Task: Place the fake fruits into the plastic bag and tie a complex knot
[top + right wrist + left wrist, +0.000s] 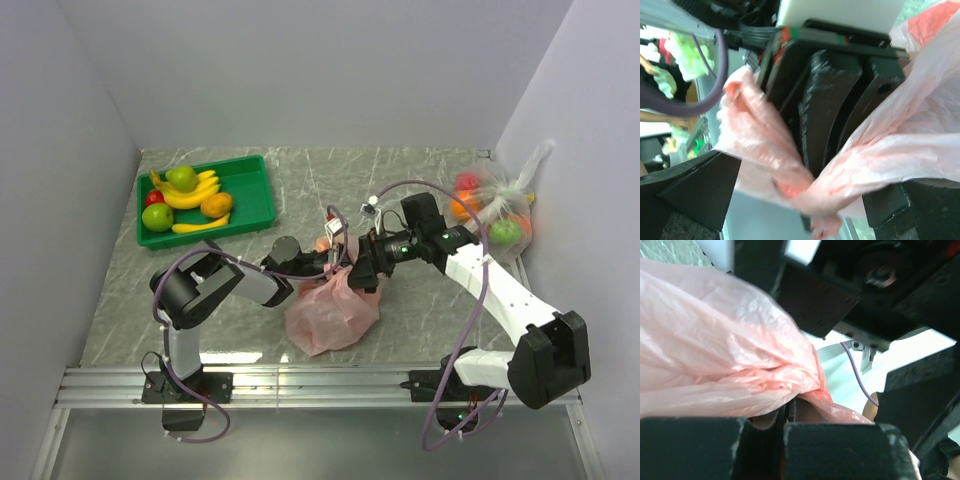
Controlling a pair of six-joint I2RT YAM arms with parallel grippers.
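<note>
Nearest, the plastic bag [330,318] slumps on the surface at centre. Just beyond its bulge, the left hand [789,416] is clamped on the twisted pink neck. The right hand [802,187] stands wide open around loose plastic, gripping nothing. To tie well, the left should hold tension while the right closes on one single strand. Far left, fake fruits [190,197] lie in a green tray [250,190].

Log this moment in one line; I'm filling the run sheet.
left gripper: shut on plastic bag | right gripper: open, at bag top | fake fruits: several in green tray
</note>
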